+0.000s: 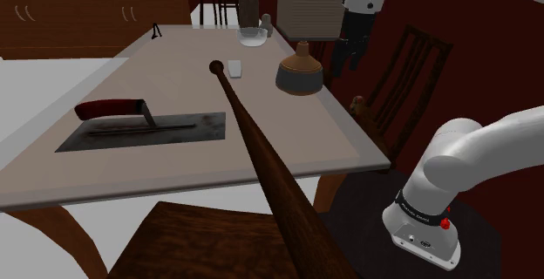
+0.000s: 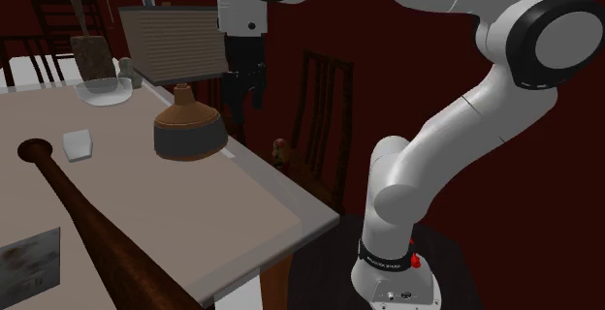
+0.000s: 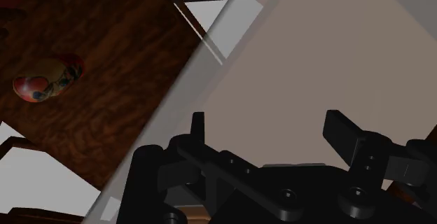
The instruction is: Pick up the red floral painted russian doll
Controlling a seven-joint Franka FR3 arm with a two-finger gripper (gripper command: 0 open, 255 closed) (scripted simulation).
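Dark red walls stand behind a pale desk point(image 1: 174, 68) carrying a trowel point(image 1: 131, 120), a long bat point(image 1: 261, 159) and a squat lamp point(image 1: 300, 70). Your hand point(image 1: 345, 61) hangs above the desk's edge at the shoulder view's right, just beside the lamp. Its two black fingers point(image 3: 198, 128) are spread wide with nothing between them.

The red floral doll point(image 3: 47, 78) is not on the desk. It lies on its side on the wooden seat of a chair point(image 1: 410, 68) drawn up to that edge, lower than the desktop and off to one side of the hand. In the shoulder view it is a small shape just past the desk's rim, in front of the chair's slatted back.

To do this step well, carry the hand outward past the rim before dropping, because a straight descent from here looks likely to meet the desktop. Centre over the doll and turn the wrist so the fingers cross its narrow width, not its length. Go low enough to straddle its middle. The rounded body will probably roll out of a glancing pinch, so close slowly and squarely, and mind the chair back.
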